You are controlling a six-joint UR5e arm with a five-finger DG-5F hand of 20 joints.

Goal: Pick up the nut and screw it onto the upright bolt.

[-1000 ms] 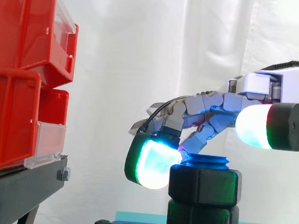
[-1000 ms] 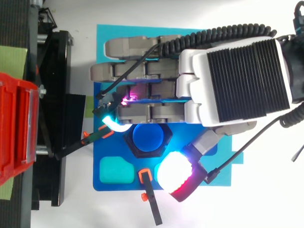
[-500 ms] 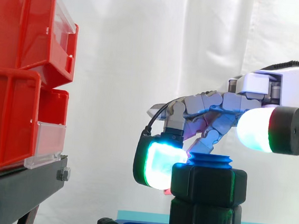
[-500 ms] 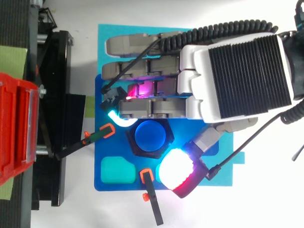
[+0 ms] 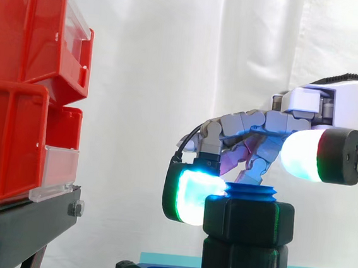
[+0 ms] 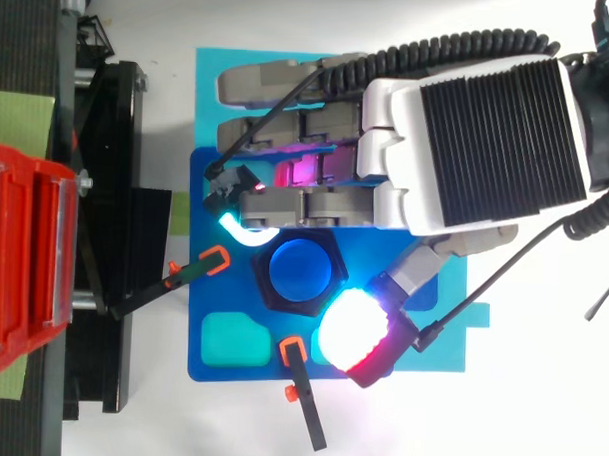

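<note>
One black nut (image 5: pixel 249 220) sits near the top of the upright bolt (image 5: pixel 250 191), above a black collar (image 5: pixel 242 263) on the blue base (image 6: pixel 222 290); it is already well threaded on. The hand (image 6: pixel 488 144) curls over the nut, one fingertip (image 5: pixel 189 195) pressed to its flank, thumb pad (image 5: pixel 301 152) higher; likely for twisting.

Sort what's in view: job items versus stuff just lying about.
Job: hand, black nut, blue bolt, lower black hex piece beneath the nut, blue base plate.
Lying about: red bins, black stand, orange-tipped clamps.
</note>
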